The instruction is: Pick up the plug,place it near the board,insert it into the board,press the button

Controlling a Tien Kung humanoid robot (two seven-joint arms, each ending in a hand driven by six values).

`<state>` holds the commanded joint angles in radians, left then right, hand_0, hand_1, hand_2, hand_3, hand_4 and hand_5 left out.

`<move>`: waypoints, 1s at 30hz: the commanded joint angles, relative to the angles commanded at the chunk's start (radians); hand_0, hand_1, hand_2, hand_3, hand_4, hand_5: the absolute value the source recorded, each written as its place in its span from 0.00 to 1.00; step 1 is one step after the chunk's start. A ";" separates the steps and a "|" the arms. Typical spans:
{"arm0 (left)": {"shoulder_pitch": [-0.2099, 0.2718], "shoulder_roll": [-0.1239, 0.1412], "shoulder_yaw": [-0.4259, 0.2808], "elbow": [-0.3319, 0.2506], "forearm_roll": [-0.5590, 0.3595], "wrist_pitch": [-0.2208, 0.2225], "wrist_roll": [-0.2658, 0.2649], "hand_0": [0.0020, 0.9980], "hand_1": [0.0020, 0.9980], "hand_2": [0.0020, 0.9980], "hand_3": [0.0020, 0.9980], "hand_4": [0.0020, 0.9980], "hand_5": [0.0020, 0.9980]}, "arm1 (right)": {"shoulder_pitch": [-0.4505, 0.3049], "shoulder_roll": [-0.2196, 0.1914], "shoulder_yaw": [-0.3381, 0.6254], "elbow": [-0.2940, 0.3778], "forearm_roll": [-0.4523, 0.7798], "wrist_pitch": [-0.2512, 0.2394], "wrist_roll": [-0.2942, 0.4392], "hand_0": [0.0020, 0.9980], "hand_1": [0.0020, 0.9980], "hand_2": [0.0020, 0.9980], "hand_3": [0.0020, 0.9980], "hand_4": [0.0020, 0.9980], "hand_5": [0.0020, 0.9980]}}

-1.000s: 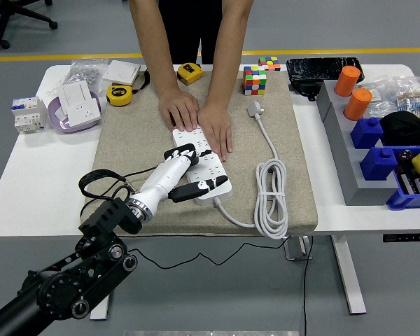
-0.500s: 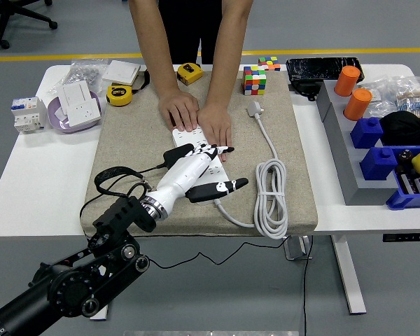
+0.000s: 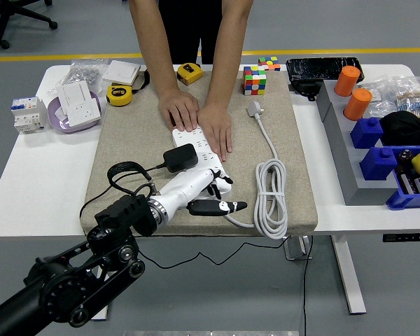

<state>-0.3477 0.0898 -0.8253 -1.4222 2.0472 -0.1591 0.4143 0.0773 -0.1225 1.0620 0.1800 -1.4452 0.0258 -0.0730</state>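
A white power strip [image 3: 196, 143] lies lengthwise on the beige mat [image 3: 133, 133]. A person's two hands [image 3: 199, 119] press flat on its far half. The black plug [image 3: 180, 158] sits on the strip's middle, apparently seated in a socket, and its black cord [image 3: 124, 170] loops off to the left. My left hand [image 3: 222, 194], white with black fingertips, lies over the strip's near end and hides the surface there. Its fingers are curled in, the thumb [image 3: 227, 206] is spread to the right, and it holds nothing. It is clear of the plug.
The strip's white cable [image 3: 271, 199] coils on the mat's right side and ends in a white plug [image 3: 255, 108]. Rubik's cubes [image 3: 255, 79] and tape measures [image 3: 119, 94] sit at the back. Wall sockets [image 3: 77, 101] lie at the left. A grey tray [image 3: 339, 150] with orange cylinders and blue blocks stands at the right.
My left hand curled its fingers in and slid toward me to the strip's near end. The plug stays on the strip. The person's hands have not moved.
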 joint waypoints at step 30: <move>-0.018 -0.006 0.011 -0.102 0.053 -0.040 0.168 0.14 0.03 0.17 0.94 0.47 0.24 | 0.003 -0.002 -0.017 0.000 0.016 -0.001 0.003 0.82 0.73 0.70 0.64 0.94 0.61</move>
<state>-0.3662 0.0834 -0.8140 -1.5245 2.1001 -0.1990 0.5820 0.0807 -0.1246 1.0450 0.1800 -1.4290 0.0248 -0.0703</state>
